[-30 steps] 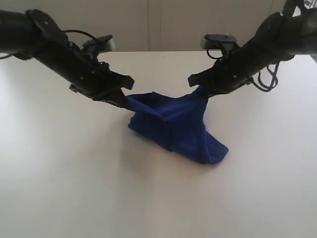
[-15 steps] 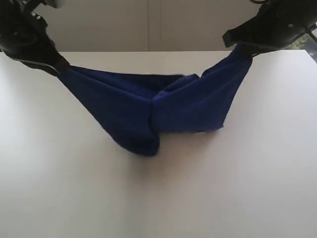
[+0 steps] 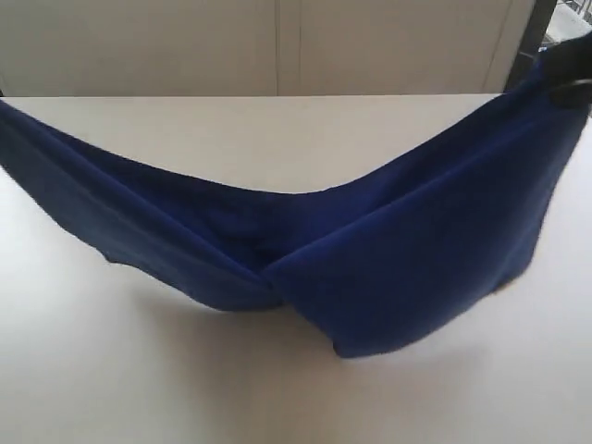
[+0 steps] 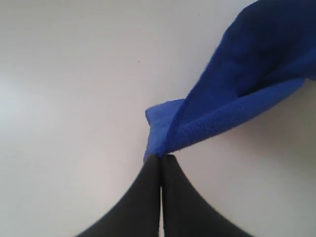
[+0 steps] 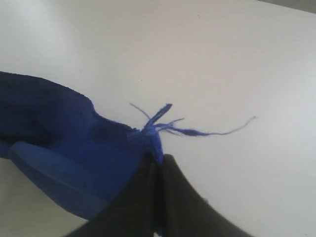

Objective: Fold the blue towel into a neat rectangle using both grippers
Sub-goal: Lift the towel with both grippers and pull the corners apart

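Your blue towel (image 3: 370, 268) hangs in the air like a hammock, stretched wide above the table (image 3: 139, 388). Its left end goes up and out past the side of the exterior view, and its right end goes up to your right gripper at the right edge. Its middle sags low and has a twist in it. It is close to the table top, but you cannot tell if it touches. Your left gripper (image 4: 161, 157) has its jaws pressed tight on one corner of the towel. Your right gripper (image 5: 159, 159) has its jaws pinched tight on another corner, where a few loose blue threads (image 5: 207, 132) stick out.
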You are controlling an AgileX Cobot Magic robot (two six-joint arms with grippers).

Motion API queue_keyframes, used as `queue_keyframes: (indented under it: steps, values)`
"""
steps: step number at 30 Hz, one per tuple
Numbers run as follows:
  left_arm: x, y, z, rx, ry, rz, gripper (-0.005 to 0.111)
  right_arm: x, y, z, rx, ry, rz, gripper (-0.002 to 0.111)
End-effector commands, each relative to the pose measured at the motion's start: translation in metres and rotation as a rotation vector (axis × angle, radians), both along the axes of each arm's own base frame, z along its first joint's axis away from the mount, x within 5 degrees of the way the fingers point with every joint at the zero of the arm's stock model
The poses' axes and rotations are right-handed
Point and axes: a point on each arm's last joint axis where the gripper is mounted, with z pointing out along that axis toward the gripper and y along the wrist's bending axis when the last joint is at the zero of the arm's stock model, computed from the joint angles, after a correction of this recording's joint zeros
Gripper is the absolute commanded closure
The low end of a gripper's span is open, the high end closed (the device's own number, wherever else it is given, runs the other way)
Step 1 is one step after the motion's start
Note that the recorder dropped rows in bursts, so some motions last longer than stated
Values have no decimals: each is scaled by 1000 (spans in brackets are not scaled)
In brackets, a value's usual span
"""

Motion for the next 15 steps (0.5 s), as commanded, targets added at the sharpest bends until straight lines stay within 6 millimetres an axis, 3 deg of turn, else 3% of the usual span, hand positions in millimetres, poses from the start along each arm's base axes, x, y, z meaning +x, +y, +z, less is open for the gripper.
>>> queue_keyframes:
  steps: [1,5,8,12,15]
  values:
    - [-48,17,10,-45,-36,39,107,-53,-12,18,7,-65,0,108]
    - [-81,32,23,-80,-143,87,107,-94,-23,33,32,-176,-41,108]
    - [-89,43,22,-42,-149,162,107,-103,-33,33,7,-204,-127,108]
    - [-64,43,1,31,-105,266,107,-78,-41,8,-53,-117,-279,108]
    - [-29,30,-29,46,-48,264,107,-46,-35,-23,-72,-52,-296,108]
